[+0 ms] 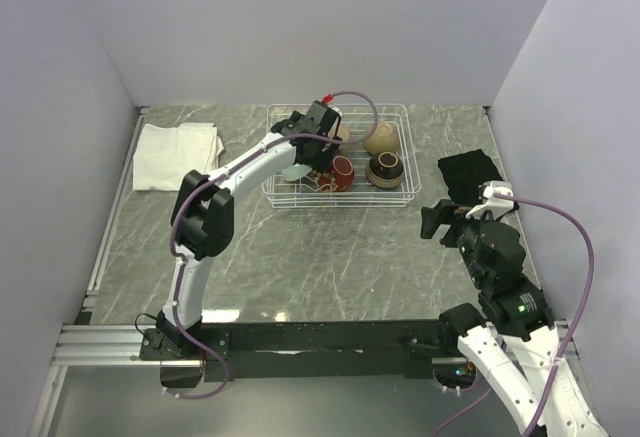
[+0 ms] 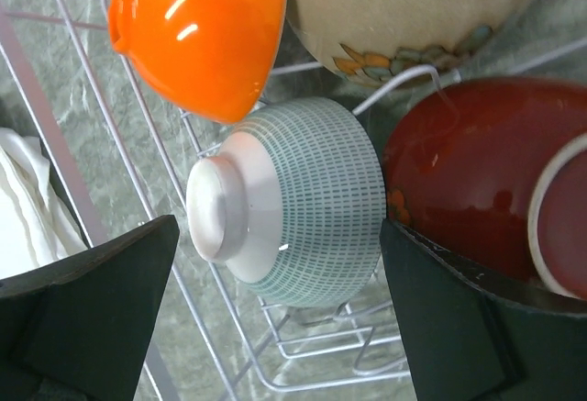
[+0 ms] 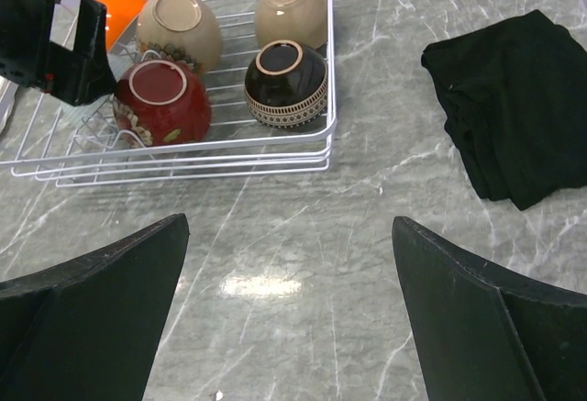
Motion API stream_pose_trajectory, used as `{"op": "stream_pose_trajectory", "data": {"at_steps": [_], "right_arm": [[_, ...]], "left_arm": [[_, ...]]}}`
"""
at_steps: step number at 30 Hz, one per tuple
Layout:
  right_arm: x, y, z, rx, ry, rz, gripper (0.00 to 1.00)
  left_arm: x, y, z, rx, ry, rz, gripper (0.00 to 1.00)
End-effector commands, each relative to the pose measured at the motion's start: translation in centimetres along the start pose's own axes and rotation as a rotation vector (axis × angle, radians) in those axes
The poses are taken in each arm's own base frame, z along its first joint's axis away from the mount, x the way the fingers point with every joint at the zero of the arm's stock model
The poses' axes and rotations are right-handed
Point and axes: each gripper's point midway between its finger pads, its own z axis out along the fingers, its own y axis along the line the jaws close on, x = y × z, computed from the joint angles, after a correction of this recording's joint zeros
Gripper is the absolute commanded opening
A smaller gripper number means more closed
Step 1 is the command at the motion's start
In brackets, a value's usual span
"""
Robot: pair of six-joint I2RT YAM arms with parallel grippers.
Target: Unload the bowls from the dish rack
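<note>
The white wire dish rack (image 1: pixel 340 203) stands at the back middle of the table, with bowls in it upside down or on their sides. My left gripper (image 1: pixel 318 160) reaches down into its left part, open. In the left wrist view its fingers straddle the pale green bowl (image 2: pixel 303 204), which lies on its side, foot to the left. An orange bowl (image 2: pixel 197 25), a tan bowl (image 2: pixel 404 16) and the dark red bowl (image 2: pixel 477 172) crowd around it. My right gripper (image 3: pixel 291 227) hangs open over bare table, facing the rack (image 3: pixel 326 98), the black-brown bowl (image 3: pixel 286 83) and another tan bowl (image 3: pixel 290 11).
A folded white cloth (image 1: pixel 175 154) lies left of the rack. A black cloth (image 1: pixel 470 170) lies at the right, just beyond my right gripper (image 1: pixel 440 219). White walls close the table in at the back and both sides.
</note>
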Motion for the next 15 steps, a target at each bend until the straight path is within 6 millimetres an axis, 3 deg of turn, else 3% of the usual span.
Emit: {"op": "stream_pose_trajectory", "data": {"at_steps": [1, 8, 15], "right_arm": [[-1.2, 0.2, -0.1, -0.003, -0.028, -0.006, 1.0], [-1.5, 0.1, -0.2, 0.004, -0.031, -0.009, 1.0], [-1.5, 0.2, -0.2, 0.002, -0.029, -0.006, 1.0]], "left_arm": [[0.2, 0.4, -1.6, 0.088, 0.001, 0.095, 0.99], [-0.9, 0.3, -3.3, 0.166, -0.031, 0.143, 0.99], [-0.3, 0.1, -1.9, 0.165, -0.013, 0.154, 0.99]]}}
